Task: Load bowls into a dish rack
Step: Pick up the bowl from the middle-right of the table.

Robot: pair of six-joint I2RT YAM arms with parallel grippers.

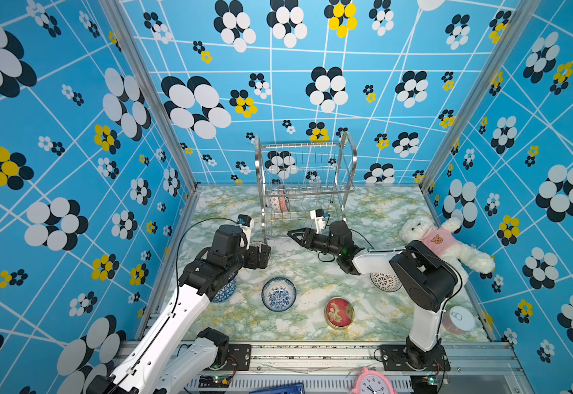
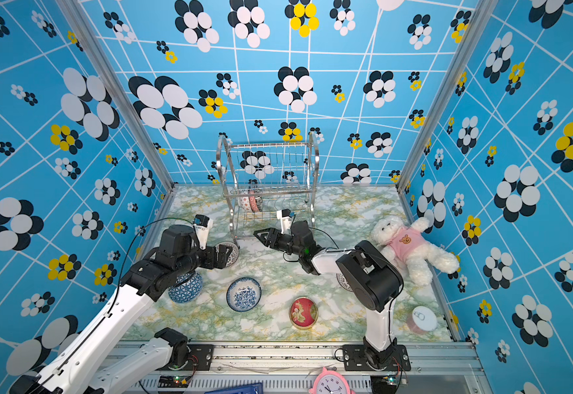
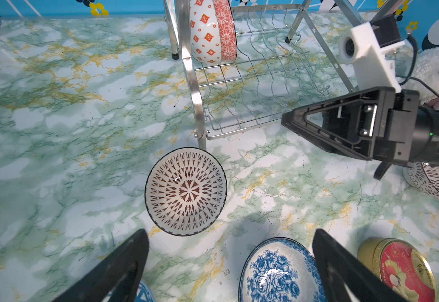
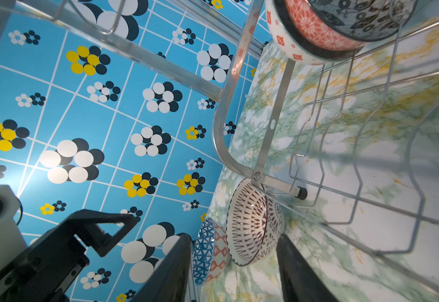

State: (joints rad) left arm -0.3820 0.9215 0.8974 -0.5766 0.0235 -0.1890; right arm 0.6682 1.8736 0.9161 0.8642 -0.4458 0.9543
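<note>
Marbled table (image 1: 312,327) | left gripper (image 3: 228,232): jaws spread wide, empty, likely to straddle brown-patterned bowl (image 3: 185,191) just ahead | right gripper (image 1: 294,235): jaws parted, empty, beside dish rack (image 1: 260,191) holding upright bowls (image 3: 213,31)

Hardly any legible print: a tin lid and a clock face

The red tin (image 3: 406,272), lying well in front of the dish rack (image 1: 305,184), has small white rim print that seems to read "NET WT", and its gold script is too small to read. Farther forward from the rack, the pink clock (image 1: 373,382) has dark numerals too blurred to read.
</note>
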